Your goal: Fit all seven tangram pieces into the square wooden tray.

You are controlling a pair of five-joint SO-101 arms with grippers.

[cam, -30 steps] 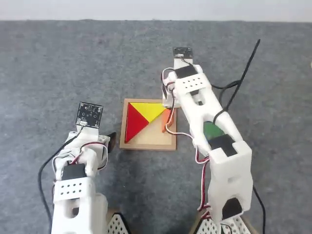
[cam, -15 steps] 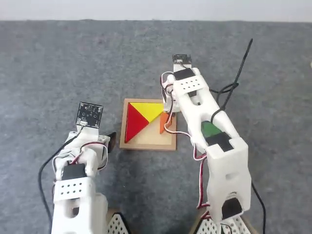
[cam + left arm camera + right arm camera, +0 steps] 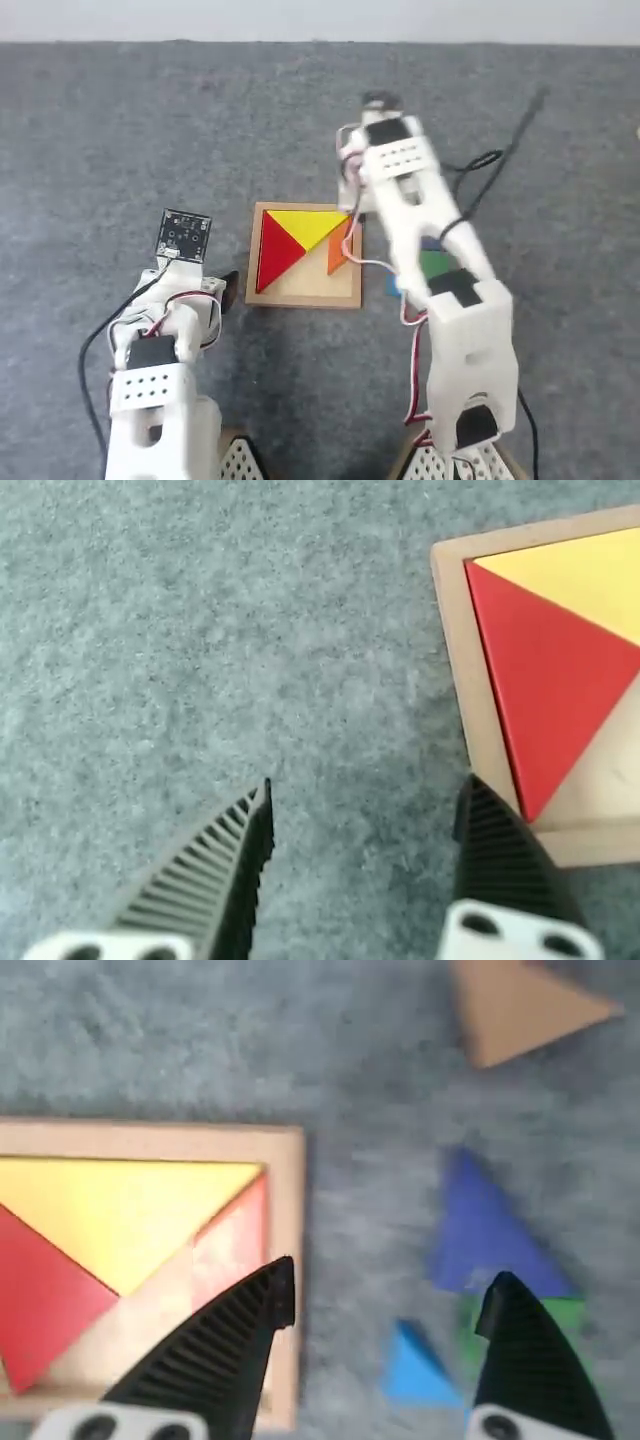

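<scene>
Square wooden tray [image 3: 300, 291] lies on the grey mat [image 3: 150, 120] of the bench, between the two arms, partly filled.
In tray: yellow triangle [image 3: 304, 224]; red triangle [image 3: 274, 256], edge to edge with the yellow; orange parallelogram [image 3: 337, 258], against the wall on the right arm's side.
Loose on the mat, beyond that wall: tan triangle [image 3: 515, 1000], off by itself; dark blue triangle [image 3: 480, 1225]; light blue triangle [image 3: 420, 1368]; green piece [image 3: 434, 266], outline partly hidden; these three close together.
Count: 7 pieces, 3 in, 4 out; 1 tray; 2 arms.

Right tool [image 3: 392, 1278] hangs over the mat just outside the tray's rim; jaws spread wide, nothing held.
Left tool [image 3: 367, 785] is low by the tray's near corner on its own side; jaws equally wide, empty.

Judgement: between placements; fourth piece not yet fetched.
Next move calls for the right tool over the tan triangle; jaws astride two edges; low descent, since the piece is flat on soft mat; then rotation to match the bare wedge in the tray.
</scene>
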